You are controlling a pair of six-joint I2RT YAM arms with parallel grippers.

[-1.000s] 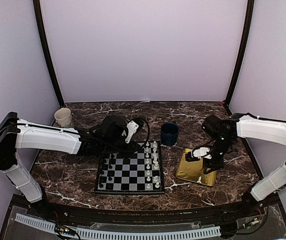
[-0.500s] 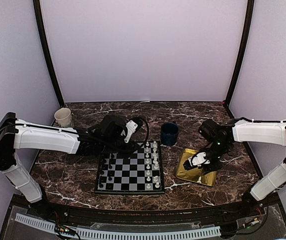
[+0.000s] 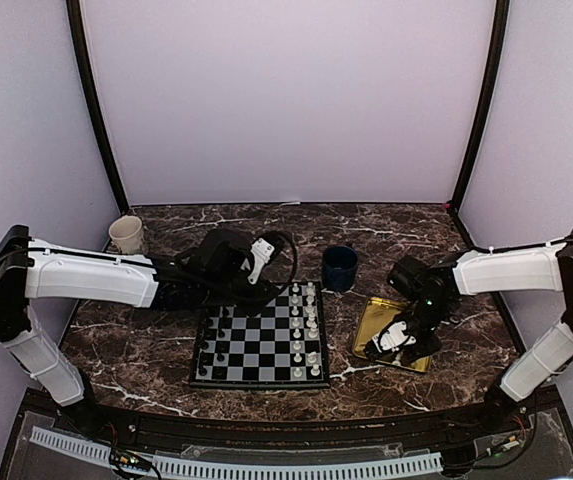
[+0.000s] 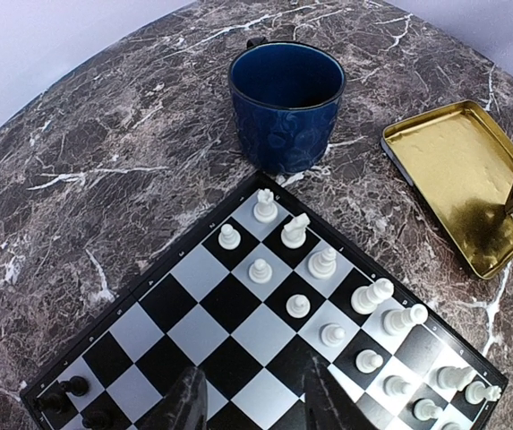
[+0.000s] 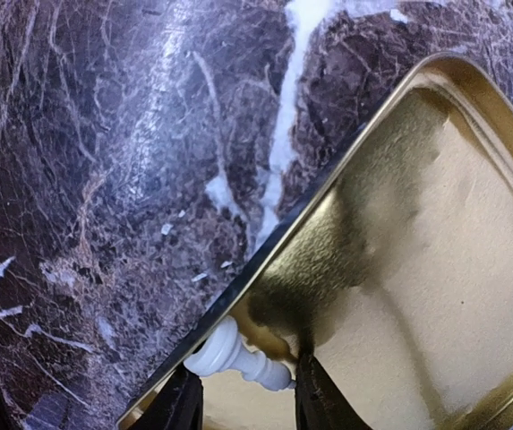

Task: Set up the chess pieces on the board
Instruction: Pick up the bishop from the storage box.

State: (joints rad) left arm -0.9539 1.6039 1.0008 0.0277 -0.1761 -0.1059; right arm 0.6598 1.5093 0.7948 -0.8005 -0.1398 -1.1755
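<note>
Board (image 3: 259, 352) sits mid-way along the table (image 3: 146, 350), toward the near edge. White pieces (image 4: 323, 262) are lined up in two rows along its right edge, black ones (image 3: 213, 340) along the left. Left gripper (image 4: 254, 401) hangs over the board's far edge, jaws apart, nothing in them. Right gripper (image 5: 249, 394) is down in the tray (image 5: 435, 233), which lies between the board and the table's right edge. A stray piece (image 5: 238, 358) lies on its side against the tray's rim, right between the fingers. Honestly can't tell if they're pinching it or just straddling it. Mug (image 3: 339, 268) stands off the board's far right corner.
</note>
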